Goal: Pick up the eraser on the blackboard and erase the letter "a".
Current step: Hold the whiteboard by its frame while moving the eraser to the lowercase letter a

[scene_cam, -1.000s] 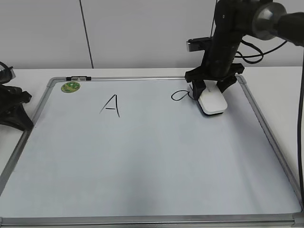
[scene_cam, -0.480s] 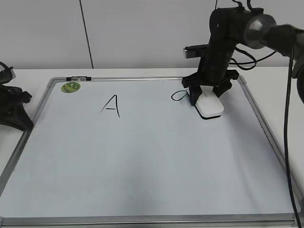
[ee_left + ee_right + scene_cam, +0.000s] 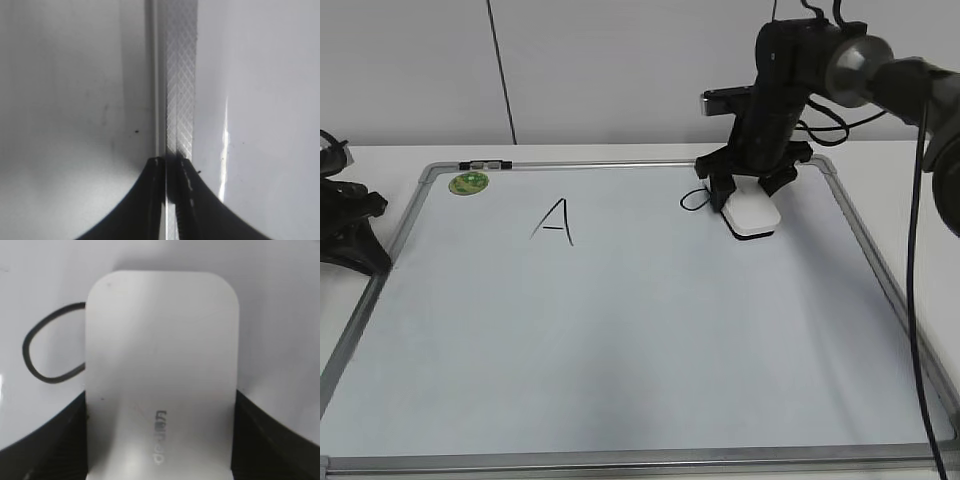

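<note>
**Operator:** Two letters show on the whiteboard point(image 3: 620, 330) from where I sit: a tall capital "A" point(image 3: 553, 221) left of centre, and the small letter "a" point(image 3: 696, 201) near the far edge on the right side. A round green sticker point(image 3: 468, 183) sits in the far left corner, with a small dark clip point(image 3: 485, 164) on the frame just beside it.

**Observer:** Anything blocking the way?

**Operator:** Nothing lies on the board between the two letters. My right arm point(image 3: 775, 90) comes down from the upper right, with cables point(image 3: 920, 200) trailing along the right edge.

**Observer:** Where is the eraser?

**Operator:** Flat on the board near the far right corner, the eraser point(image 3: 751, 215) touches the right side of the little "a". In the right wrist view its left edge covers the right part of the loop point(image 3: 47, 350), so I see only the left curve of the stroke.

**Observer:** And the fingers?

**Operator:** My right gripper point(image 3: 752, 192) is clamped on the eraser point(image 3: 160, 375); one dark finger point(image 3: 50, 440) presses each long side at the near end, the block held between them, its grey lettering point(image 3: 160, 437) facing up.

**Observer:** The left side?

**Operator:** My left gripper point(image 3: 350, 235) rests at the board's left edge. Its wrist view shows the fingertips point(image 3: 155, 175) drawn together over the board's metal frame point(image 3: 180, 85).
</note>
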Robot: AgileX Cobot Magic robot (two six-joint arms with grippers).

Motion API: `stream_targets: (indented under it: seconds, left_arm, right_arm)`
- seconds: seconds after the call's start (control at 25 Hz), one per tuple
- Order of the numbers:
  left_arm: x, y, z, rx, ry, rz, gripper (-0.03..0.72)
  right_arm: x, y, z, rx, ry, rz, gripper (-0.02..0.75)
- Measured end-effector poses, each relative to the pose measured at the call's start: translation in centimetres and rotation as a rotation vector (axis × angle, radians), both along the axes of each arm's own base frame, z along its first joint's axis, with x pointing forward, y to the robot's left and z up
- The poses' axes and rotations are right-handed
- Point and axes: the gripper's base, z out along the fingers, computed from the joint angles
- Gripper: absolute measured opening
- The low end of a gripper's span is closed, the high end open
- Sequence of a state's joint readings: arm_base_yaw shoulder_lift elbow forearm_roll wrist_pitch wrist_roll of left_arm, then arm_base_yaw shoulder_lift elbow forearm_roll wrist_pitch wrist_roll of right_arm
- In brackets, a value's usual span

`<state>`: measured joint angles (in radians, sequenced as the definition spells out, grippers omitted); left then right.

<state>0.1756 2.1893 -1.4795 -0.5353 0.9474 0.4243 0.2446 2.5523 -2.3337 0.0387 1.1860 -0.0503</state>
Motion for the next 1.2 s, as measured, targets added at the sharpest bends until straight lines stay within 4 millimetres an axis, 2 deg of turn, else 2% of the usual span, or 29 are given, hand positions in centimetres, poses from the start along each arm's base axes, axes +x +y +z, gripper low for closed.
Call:
stream_targets:
  seconds: [0.6,0.92,1.2]
  left_arm:
    - [0.0,0.1,-0.1,0.008,0.0,-0.003,0.032]
    - [-0.1,0.2,-0.1,0.03,0.003,-0.02,0.032]
    - [0.0,0.3,-0.1,0.04,0.003,-0.026,0.032]
  right_arm:
    - [0.5,0.8,-0.7,0.038,-0.039,0.019,0.527]
    - [-0.3,4.0,-1.2,-0.054,-0.061,0.154,0.527]
    - [-0.4,4.7,-0.8,-0.022,-0.053,0.194,0.527]
